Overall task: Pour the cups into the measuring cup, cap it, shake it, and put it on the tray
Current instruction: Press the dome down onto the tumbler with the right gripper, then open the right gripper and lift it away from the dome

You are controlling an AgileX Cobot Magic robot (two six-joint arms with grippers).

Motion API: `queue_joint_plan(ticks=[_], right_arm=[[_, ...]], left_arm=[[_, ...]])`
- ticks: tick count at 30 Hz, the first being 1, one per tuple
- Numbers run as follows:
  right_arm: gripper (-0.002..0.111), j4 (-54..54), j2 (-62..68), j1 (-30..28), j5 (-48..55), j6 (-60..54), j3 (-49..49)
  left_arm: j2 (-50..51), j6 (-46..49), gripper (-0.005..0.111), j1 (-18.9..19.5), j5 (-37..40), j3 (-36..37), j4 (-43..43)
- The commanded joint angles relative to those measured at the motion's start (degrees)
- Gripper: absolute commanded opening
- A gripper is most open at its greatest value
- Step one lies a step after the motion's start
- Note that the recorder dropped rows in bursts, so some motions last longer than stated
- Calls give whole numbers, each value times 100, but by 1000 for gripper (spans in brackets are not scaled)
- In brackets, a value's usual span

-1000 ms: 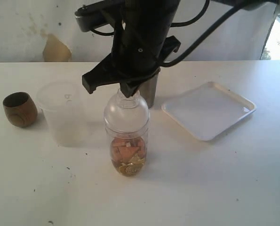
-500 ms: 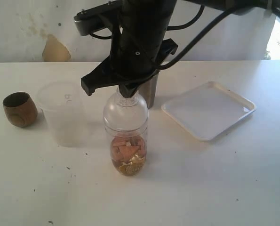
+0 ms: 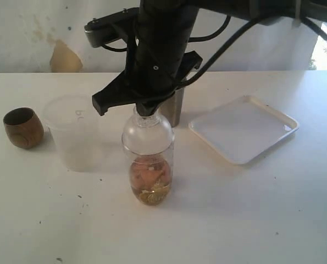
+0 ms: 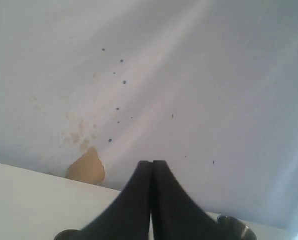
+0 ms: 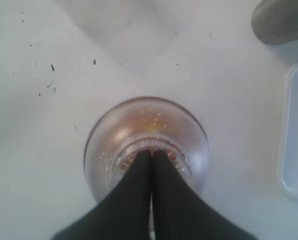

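- Far out to the left of the right gripper (image 3: 145,110), well apart from it, the small brown wooden cup (image 3: 23,127) stands upright on the white table (image 3: 234,220).
- Nearer on that same side, the frosted plastic cup (image 3: 75,135) stands upright between the wooden cup and the gripper. It touches neither the wooden cup nor the measuring cup.
- Directly beneath the right gripper stands the measuring cup (image 3: 148,165), upright on the table. A clear domed cap (image 3: 147,132) sits on it and narrows to a short neck at the top. Orange-brown pieces and some yellowish matter lie in its bottom.
- The right gripper points straight down, and its two black fingers are pressed together with no gap. The tips rest at the mouth of the cap's neck. Nothing is clasped between them. Whether they press on the neck or only meet it cannot be told.
- Just behind the gripper and slightly to its right, the steel tumbler (image 3: 175,110) stands upright. The gripper's black body hides its upper part.
- Off to the gripper's right, apart from both tumblers, the white square tray (image 3: 229,157) lies flat on the table, turned corner-on.
- The left gripper (image 4: 151,165) shows only in its own wrist view. Its fingers are closed flat against each other and hold nothing. It is raised toward a pale wall with a tan patch (image 4: 86,167). Its place relative to the right gripper cannot be told.
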Motion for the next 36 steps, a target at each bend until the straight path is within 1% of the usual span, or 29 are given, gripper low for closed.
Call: queue_joint_plan(ticks=[1,6,8,15,18,27,31,36], right_arm=[[0,-17,136,-15,103,-88,338],[0,-17,-37,-15,103,-258,245],[3,-17,-125,-15,103,-271,131],[32,-16,-346,-15,103,-291,15],[38,-16,-400,-15,103,-291,-40],[38,-16,-985,-15,103,-314,-461],[38,-16,-1461,-15,103,-531,-460],[38,-58,-1945,-15,103,-531,-460]], left_arm=[[-27,42,0,-20,-6,23,21],[-27,62,0,-20,-6,23,21],[-27,97,0,-20,-6,23,21],[-27,108,0,-20,-6,23,21],[-27,108,0,-20,-6,23,21],[-27,147,0,-20,6,234,-21],[-27,111,0,-20,-117,409,-67],[-27,72,0,-20,-252,463,-67]])
